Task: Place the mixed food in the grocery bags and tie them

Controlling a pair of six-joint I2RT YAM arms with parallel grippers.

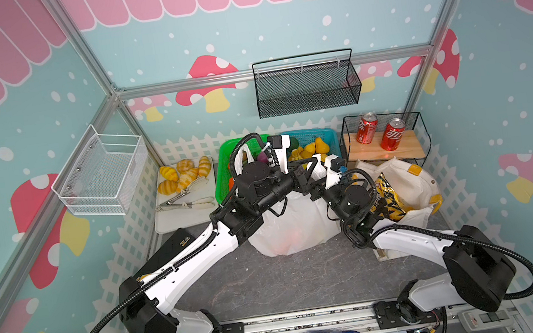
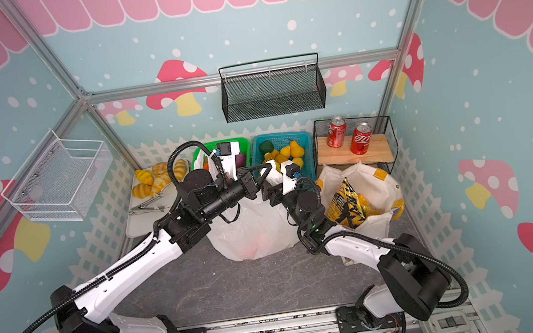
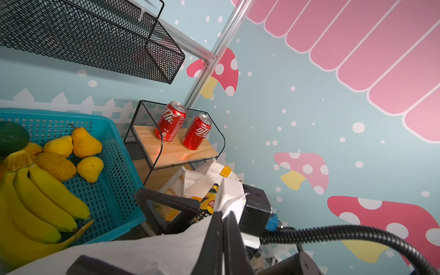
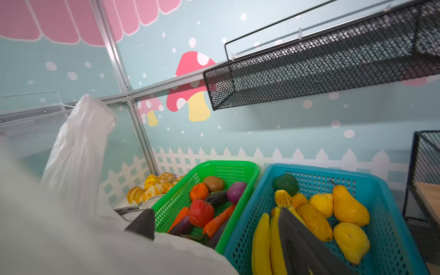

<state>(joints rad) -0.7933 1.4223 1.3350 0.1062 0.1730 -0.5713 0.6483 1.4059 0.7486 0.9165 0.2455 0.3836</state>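
Pale blue walls printed with red mushrooms and white dots are seen on three sides, topped by a pink scalloped awning and edged below by a white picket-fence strip. Aluminium posts are set in both back corners. Between the walls a grey marbled surface (image 1: pixel 291 283) is laid.

On the left wall a white wire basket (image 1: pixel 101 171) is mounted. Below it, at the back left of the surface, golden bread rolls (image 1: pixel 182 176) and metal tongs (image 1: pixel 185 200) are kept on a white tray (image 1: pixel 178 221). Next along the back wall a green basket (image 4: pixel 226 164) of vegetables is placed. Touching it is a blue basket (image 4: pixel 321 183) in which yellow pears (image 4: pixel 350 207) and bananas (image 3: pixel 47 197) are held. Above these a black mesh basket (image 1: pixel 307 85) is hung on the wall.

In the middle of the surface the white plastic bag (image 1: pixel 294 226) is slumped, with orange fruit (image 1: pixel 289 241) seen faintly through its film. A strip at the bag's top is pinched by the left hand (image 3: pixel 223 214), whose fingers are pressed together. Just beside it the right hand (image 4: pixel 216 209) is spread wide and nothing is clamped; bag film is draped near one finger.

Farther right, two red cans (image 1: pixel 366 128) are stood on the wooden board (image 3: pixel 171 152) of a black wire shelf (image 3: pixel 147 114). In front of it the cream tote (image 1: pixel 409 173) is left open, with snack packets (image 1: pixel 388 200) inside.
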